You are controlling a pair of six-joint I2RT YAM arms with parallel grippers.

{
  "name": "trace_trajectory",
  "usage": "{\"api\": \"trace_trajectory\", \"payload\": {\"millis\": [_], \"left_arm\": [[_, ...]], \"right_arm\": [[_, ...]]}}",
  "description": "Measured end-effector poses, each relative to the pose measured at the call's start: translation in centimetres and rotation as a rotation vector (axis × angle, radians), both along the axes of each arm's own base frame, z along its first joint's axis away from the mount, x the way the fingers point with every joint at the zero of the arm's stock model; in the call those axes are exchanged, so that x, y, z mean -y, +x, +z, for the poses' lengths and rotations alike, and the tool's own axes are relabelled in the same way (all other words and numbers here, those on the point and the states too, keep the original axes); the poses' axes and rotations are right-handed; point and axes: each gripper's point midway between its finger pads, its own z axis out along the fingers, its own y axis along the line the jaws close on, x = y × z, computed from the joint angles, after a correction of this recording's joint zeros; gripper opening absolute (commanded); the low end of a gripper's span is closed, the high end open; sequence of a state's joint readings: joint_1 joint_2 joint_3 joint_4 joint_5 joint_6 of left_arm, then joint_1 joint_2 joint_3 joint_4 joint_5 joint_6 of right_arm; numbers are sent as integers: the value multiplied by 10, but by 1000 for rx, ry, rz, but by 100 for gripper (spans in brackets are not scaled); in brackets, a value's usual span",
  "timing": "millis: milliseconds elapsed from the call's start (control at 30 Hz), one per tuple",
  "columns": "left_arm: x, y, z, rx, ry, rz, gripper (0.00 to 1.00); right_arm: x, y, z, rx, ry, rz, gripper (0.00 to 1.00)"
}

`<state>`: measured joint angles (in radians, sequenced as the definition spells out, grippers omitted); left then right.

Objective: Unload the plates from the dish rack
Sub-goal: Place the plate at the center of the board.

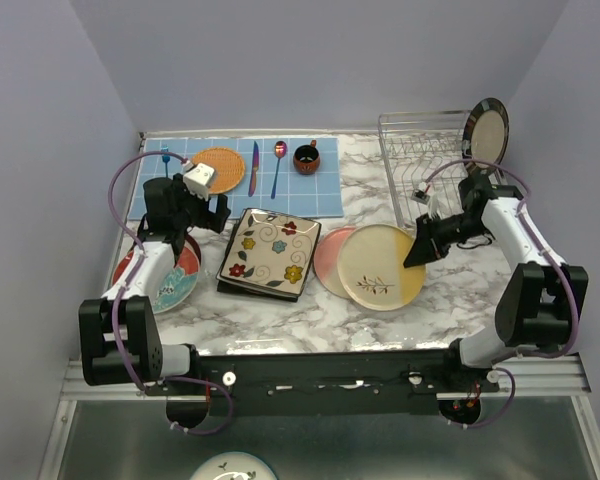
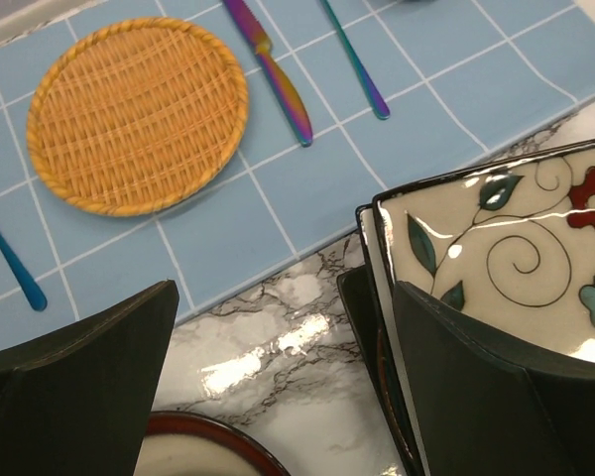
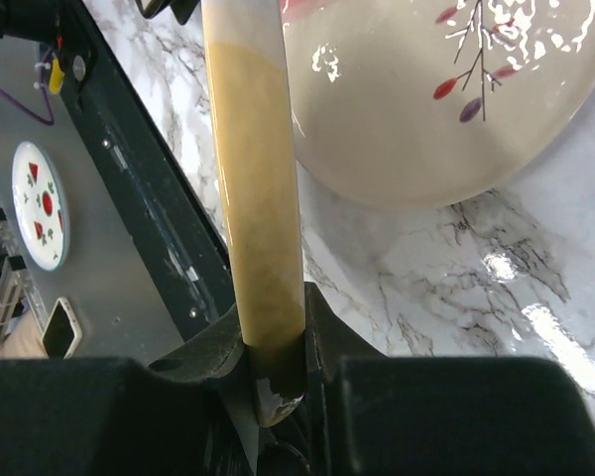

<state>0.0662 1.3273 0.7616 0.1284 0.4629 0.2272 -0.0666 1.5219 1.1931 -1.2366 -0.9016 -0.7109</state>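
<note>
The dish rack (image 1: 420, 165) stands at the back right, and one dark-rimmed cream plate (image 1: 487, 130) leans upright at its far right end. My right gripper (image 1: 418, 252) is shut on the right rim of a cream plate with a yellow edge (image 1: 380, 265), which is held in the air partly over a pink plate (image 1: 327, 262). The right wrist view shows that rim (image 3: 263, 198) pinched between the jaws of the right gripper (image 3: 278, 367). My left gripper (image 2: 283, 397) hangs open and holds nothing, between a red-rimmed plate (image 2: 208, 451) and a stack of square flowered plates (image 2: 516, 238).
A blue checked placemat (image 1: 235, 180) at the back left holds an orange woven mat (image 2: 139, 114), a knife (image 2: 273, 69), a spoon (image 2: 357, 64), a blue fork (image 2: 15, 263) and a small dark-red cup (image 1: 306, 157). The table's front edge (image 1: 320, 345) is close to the plates.
</note>
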Motion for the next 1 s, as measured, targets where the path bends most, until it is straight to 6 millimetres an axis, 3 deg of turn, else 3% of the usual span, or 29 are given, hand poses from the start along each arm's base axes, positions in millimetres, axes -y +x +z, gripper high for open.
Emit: {"api": "trace_trajectory", "payload": {"millis": [300, 667, 1000], "left_arm": [[7, -5, 19, 39, 16, -61, 98], [6, -7, 20, 46, 43, -74, 98], [6, -7, 20, 50, 51, -78, 98]], "right_arm": [[-10, -9, -19, -63, 91, 38, 1], [-13, -6, -34, -131, 132, 49, 1], [-6, 32, -39, -82, 69, -7, 1]]}}
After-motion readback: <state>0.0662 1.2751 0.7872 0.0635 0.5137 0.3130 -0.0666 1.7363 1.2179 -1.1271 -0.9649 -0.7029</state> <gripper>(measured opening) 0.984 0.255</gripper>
